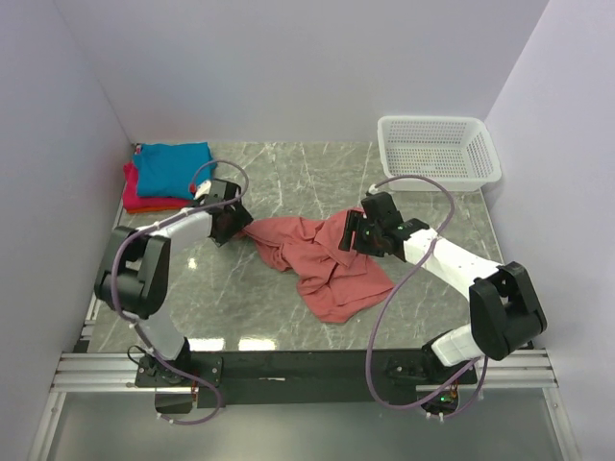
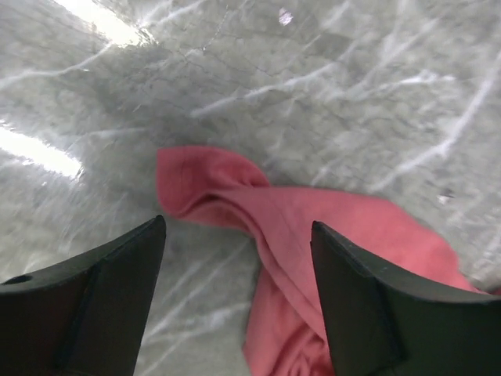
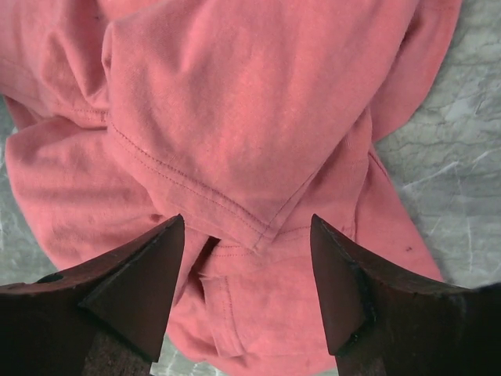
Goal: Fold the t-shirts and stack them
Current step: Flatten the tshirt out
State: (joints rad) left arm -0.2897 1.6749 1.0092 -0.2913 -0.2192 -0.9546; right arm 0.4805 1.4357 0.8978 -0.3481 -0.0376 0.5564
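Both sets of jaws stand wide apart, with nothing clamped in either.

Seen from above, the salmon-red shirt (image 1: 322, 264) lies crumpled near the middle of the grey marbled table (image 1: 288, 178). Its bulk spreads toward 5 o'clock, and one thin corner stretches out toward 9 o'clock. The left gripper (image 1: 229, 226) sits at that 9 o'clock corner. The right gripper (image 1: 352, 231) hangs over the shirt's 2 o'clock edge.

In the left wrist view, the left gripper (image 2: 236, 224) has its two dark fingers (image 2: 94, 313) spread low in the picture. The salmon-red shirt (image 2: 313, 243) has a rounded corner lying flat on the table at 12 o'clock from the gap, and the cloth runs off toward 4 o'clock past the right finger. This view does not show whether a fingertip touches the cloth.

In the right wrist view, the right gripper (image 3: 246, 221) is spread directly over the salmon-red shirt (image 3: 235, 110), which fills nearly the whole picture. A stitched, hemmed corner of one fold points toward 6 o'clock, just into the gap between the fingers (image 3: 125, 290). Bare table shows only at 3 o'clock and at the left edge.

At 10 o'clock on the table, in the far left corner, a folded teal shirt (image 1: 171, 168) rests on a folded magenta shirt (image 1: 137, 198), well apart from the crumpled one. A white mesh basket (image 1: 480, 156) stands at 1 o'clock against the far right wall.
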